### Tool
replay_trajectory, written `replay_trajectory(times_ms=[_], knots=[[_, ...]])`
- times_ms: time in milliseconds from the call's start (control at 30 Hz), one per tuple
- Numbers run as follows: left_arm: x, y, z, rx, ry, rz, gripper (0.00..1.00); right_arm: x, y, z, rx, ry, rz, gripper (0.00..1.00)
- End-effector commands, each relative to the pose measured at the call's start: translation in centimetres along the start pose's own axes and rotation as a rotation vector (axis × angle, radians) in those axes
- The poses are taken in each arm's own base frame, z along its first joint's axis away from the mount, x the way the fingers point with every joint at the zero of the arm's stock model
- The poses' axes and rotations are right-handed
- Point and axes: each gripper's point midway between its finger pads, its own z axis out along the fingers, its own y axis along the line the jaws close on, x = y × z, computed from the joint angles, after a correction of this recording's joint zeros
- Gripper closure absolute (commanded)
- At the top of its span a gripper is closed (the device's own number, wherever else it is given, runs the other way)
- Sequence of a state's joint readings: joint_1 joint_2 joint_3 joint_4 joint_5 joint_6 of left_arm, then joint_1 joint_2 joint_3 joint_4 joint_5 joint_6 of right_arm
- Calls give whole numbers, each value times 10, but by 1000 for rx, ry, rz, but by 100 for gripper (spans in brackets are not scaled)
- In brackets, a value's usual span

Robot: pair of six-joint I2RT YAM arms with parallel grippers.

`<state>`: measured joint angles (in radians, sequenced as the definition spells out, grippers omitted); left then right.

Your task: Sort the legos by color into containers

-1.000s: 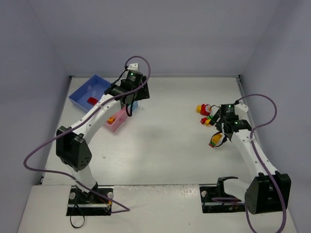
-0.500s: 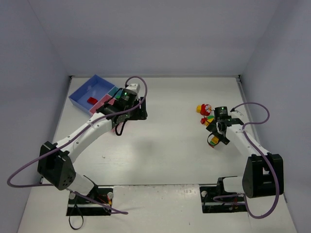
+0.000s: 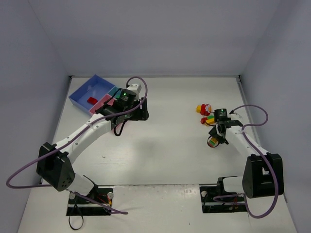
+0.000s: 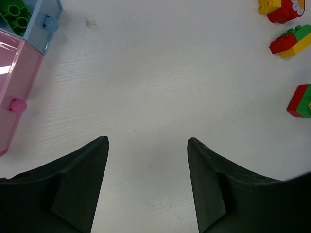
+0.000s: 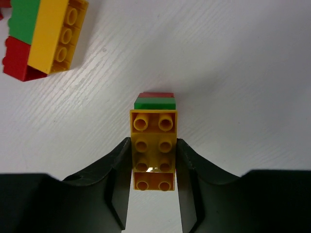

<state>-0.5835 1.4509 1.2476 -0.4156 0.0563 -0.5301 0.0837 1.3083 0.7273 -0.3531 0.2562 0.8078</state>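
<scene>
My right gripper [image 5: 153, 145] is shut on a yellow lego [image 5: 153, 141], the studded top of a yellow, green and red stack [image 3: 212, 141] standing on the table at the right. A second stack of red, green and yellow [image 5: 43, 36] lies just beyond it. A red and yellow cluster [image 3: 203, 108] sits farther back. My left gripper [image 4: 148, 141] hangs open over bare table, right of the tray. The tray's blue container [image 3: 87, 90] holds a red lego [image 3: 92, 100]. Its pink container [image 4: 12, 92] is beside the teal one, which holds a green lego [image 4: 17, 17].
Grey walls close in the table on the left, back and right. Purple cables loop from both arms [image 3: 252, 109]. In the left wrist view, three lego clusters line the right edge [image 4: 291, 41]. The tray stands at the back left corner.
My right gripper came down over the stack and closed on its yellow top brick. The left arm swung toward the front of the table.
</scene>
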Motion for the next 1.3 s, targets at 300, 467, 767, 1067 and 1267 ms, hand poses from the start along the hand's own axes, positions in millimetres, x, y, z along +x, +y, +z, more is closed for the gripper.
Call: replay_trajectory(times_ms=[300,467,767,1067,1267], knots=[[-25,-60,-25,326,-106,63,40,-52,120,-136,-866,-265,-196,100],[-35,-99,-39,557,-148,77,41,-29,142,-194,-1218,-281,-376,100],[-36,-157,-72,979,-153,126,37,-1,146,-272,-1631,-284,-589,100],[-30,-172,-84,1121,-153,146,36,10,142,-306,-1790,-229,-686,100],[-25,-185,-92,1215,-151,196,36,14,142,-315,-1825,-218,-715,100]])
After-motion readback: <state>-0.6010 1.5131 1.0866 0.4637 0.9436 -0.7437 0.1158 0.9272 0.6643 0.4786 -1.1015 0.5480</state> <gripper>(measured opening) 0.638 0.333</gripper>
